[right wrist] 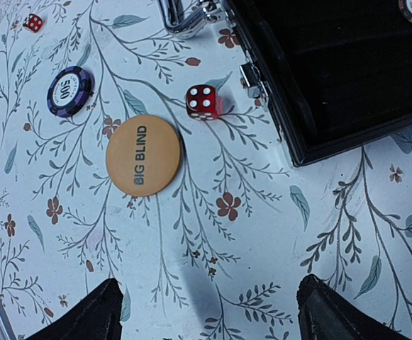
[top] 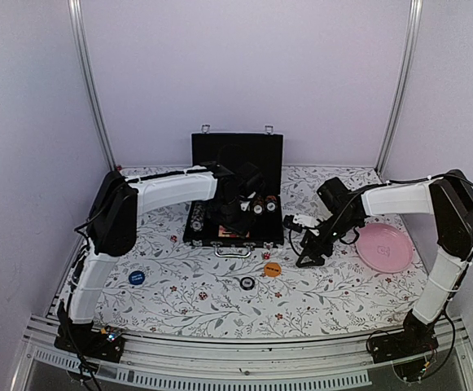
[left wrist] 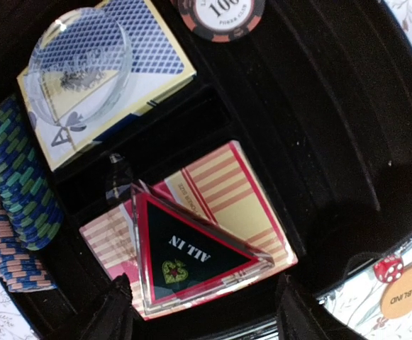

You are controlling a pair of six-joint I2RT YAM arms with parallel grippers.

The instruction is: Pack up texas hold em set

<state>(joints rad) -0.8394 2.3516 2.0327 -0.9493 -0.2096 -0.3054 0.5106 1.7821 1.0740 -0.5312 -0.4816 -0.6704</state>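
Note:
The black briefcase [top: 236,159] lies open at the back of the table. My left gripper [top: 238,213] reaches into it. In the left wrist view the gripper [left wrist: 204,312] is opening around the clear triangle "ALL IN" token [left wrist: 184,248], which lies on a red striped card deck [left wrist: 252,202]. A blue card deck [left wrist: 145,49] with a clear round disc [left wrist: 78,64] on it and stacked striped chips [left wrist: 14,198] lie beside it. My right gripper [top: 311,248] [right wrist: 206,312] is open and empty above the cloth, near the orange "BIG BLIND" button [right wrist: 143,155], a red die [right wrist: 202,102] and a purple chip [right wrist: 70,90].
A pink plate [top: 383,247] sits at the right. A blue button [top: 137,277] lies at the front left. A second red die [right wrist: 32,23] lies further left. The case handle [right wrist: 184,18] and latch [right wrist: 252,78] face the front.

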